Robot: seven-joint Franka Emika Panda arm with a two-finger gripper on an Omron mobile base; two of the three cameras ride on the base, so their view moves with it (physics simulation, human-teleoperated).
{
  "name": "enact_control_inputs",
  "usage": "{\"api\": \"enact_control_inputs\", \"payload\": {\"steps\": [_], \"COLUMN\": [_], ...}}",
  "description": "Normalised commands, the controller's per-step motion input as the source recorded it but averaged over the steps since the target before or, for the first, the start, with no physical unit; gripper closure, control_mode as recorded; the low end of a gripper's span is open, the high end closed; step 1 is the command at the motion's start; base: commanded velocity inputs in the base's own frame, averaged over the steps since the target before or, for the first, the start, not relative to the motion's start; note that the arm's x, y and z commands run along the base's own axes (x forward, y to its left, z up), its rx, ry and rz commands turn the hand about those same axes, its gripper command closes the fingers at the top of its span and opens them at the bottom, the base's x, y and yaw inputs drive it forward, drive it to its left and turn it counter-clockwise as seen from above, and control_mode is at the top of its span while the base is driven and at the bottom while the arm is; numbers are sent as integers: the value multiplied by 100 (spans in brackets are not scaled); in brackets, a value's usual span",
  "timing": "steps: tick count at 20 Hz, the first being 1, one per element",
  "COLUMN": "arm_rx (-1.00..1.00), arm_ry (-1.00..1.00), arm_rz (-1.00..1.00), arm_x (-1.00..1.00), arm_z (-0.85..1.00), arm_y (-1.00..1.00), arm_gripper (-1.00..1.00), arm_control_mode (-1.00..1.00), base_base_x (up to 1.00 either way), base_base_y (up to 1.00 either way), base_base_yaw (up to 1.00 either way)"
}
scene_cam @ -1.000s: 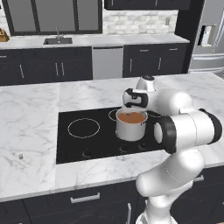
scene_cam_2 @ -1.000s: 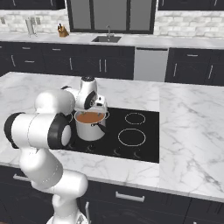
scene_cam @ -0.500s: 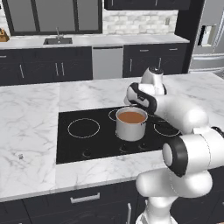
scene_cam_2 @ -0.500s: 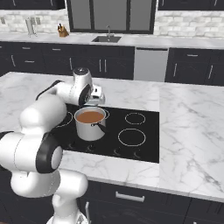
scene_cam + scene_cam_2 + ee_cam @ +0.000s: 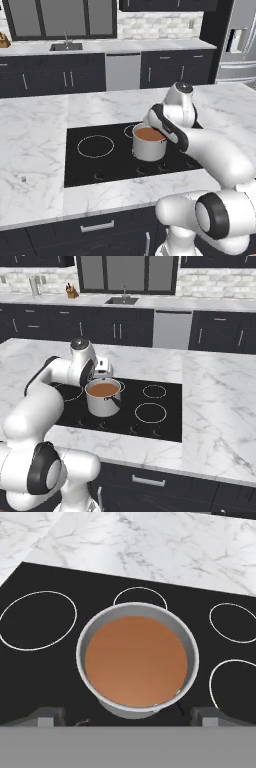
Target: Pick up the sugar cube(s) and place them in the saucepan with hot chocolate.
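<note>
Silver saucepan is watched from above; gripper fingers are spread, empty; one cube waits out of frame to the left.

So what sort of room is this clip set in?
A rendered home kitchen, it seems. A black cooktop is set into a marble island counter, with a sink, a dishwasher among dark cabinets along the back wall, and a steel fridge at the right. A saucepan of hot chocolate sits on the cooktop.

White marble island counter with inset black cooktop, saucepan on it, tiny cube left.
</note>
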Motion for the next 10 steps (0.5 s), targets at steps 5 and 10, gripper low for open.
{"api": "enact_control_inputs", "payload": {"steps": [5,10], "arm_rx": [0,0], "arm_ry": [-7,-8], "arm_rz": [9,8], "arm_x": [-65,-57], "arm_z": [21,19], "arm_y": [35,36], "arm_gripper": [-100,-100], "arm_control_mode": [-100,-100], "base_base_x": [0,0], "base_base_y": [0,0], "base_base_yaw": [0,0]}}
